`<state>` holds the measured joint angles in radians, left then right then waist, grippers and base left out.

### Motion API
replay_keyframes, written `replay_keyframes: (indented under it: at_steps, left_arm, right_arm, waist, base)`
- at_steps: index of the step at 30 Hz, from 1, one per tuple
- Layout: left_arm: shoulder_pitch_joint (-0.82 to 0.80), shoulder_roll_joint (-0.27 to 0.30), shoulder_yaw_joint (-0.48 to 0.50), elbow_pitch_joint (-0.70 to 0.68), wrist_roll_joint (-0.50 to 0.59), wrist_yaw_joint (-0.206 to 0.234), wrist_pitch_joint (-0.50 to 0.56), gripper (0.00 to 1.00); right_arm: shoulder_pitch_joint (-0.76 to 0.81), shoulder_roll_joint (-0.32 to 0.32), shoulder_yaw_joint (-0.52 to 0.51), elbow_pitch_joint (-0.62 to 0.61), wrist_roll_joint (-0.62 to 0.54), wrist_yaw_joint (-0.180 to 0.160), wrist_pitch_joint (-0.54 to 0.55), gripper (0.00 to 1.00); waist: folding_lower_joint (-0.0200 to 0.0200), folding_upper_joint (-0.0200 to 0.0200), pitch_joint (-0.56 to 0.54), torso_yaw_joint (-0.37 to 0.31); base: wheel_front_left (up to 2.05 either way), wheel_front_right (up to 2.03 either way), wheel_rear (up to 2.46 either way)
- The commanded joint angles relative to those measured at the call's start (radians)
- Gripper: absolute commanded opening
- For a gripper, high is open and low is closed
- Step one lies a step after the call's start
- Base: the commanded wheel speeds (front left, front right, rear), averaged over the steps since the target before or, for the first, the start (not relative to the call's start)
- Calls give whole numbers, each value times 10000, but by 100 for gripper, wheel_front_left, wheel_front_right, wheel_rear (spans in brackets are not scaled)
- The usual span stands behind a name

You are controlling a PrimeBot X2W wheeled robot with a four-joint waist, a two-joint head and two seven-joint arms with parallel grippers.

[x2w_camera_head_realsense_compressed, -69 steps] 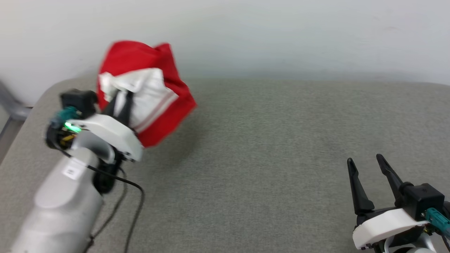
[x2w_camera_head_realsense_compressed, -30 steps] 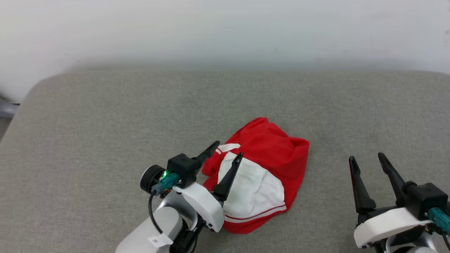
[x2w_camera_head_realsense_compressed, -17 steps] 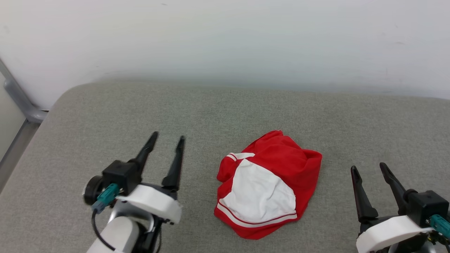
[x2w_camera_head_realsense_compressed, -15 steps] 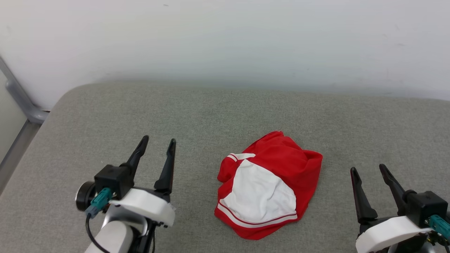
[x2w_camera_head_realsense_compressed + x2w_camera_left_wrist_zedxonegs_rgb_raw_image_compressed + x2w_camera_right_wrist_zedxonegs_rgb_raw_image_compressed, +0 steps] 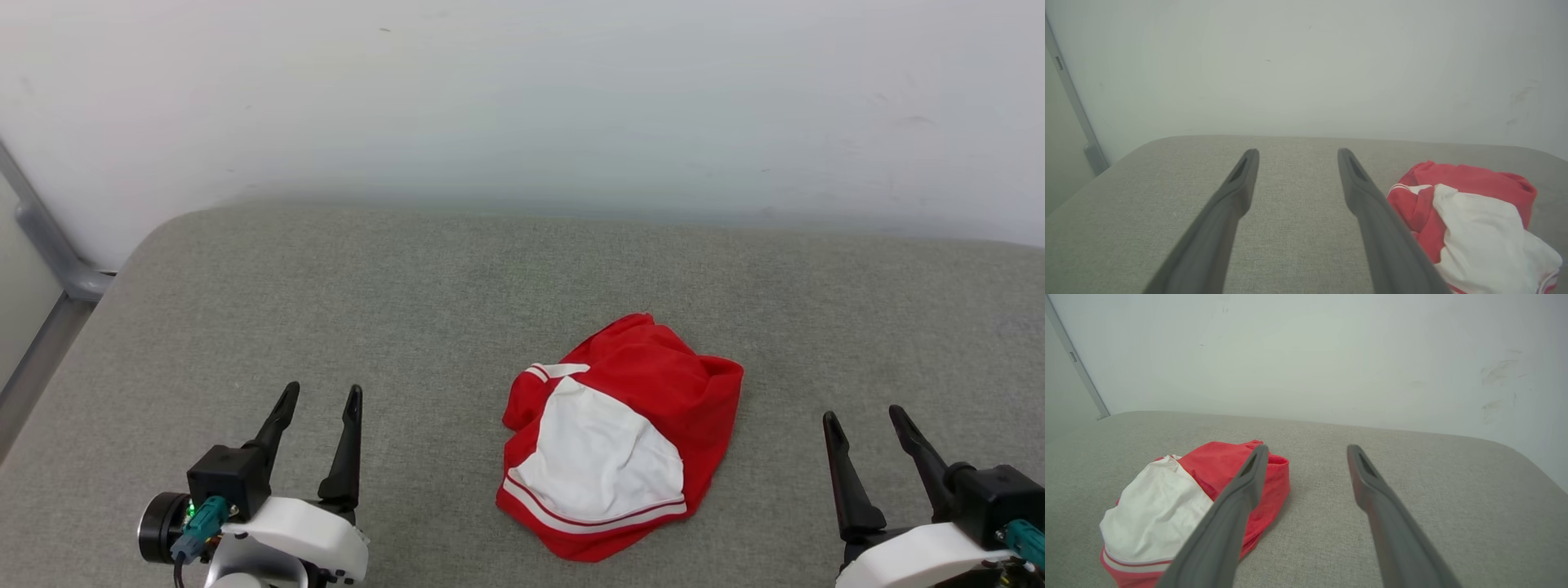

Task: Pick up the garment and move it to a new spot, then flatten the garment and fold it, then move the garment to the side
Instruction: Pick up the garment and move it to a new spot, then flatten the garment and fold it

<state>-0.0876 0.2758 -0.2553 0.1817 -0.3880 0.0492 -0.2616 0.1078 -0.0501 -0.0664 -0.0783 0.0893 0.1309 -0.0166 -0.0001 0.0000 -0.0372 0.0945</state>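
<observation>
the shirt (image 5: 620, 433) lies loose in a crumpled heap on the pad (image 5: 490, 278), a little toward 5 o'clock from the pad's middle in the head view. nothing touches it. its white sleeve (image 5: 600, 457) faces up and the striped trim runs along the 6 o'clock edge. that spot puts it between your two arms, within reach of both, which i judge suits the flattening step, not yet begun.

your left gripper (image 5: 322, 394) sits at 8 o'clock from the heap with its fingers leaning toward 1 o'clock, spread wide and empty. your right gripper (image 5: 864, 416) sits at 4 o'clock, fingers leaning toward 11 o'clock, also spread wide and empty. both are well apart from the cloth and hover well above the pad.
</observation>
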Motion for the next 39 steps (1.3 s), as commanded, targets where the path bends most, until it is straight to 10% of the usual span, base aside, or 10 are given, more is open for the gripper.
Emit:
replay_keyframes:
  at_steps: [1,17,39]
  left_arm:
    - [150,-37,102,46,122,-128,-40,100]
    - [-42,-485,540,178,588,-683,-41,100]
    - [-662,-1525,1302,17,1174,-1470,-30,100]
  right_arm:
    - [128,-2,-17,-70,93,-3,-7,100]
    - [-200,0,183,241,460,-3,655,100]
    - [-3881,-1866,4367,1448,1829,-3,6541,100]
  waist:
    - [1,0,4,-32]
    - [1,0,139,38]
    - [1,0,1549,1680]
  base:
    - [0,0,0]
    - [0,0,0]
    - [0,0,0]
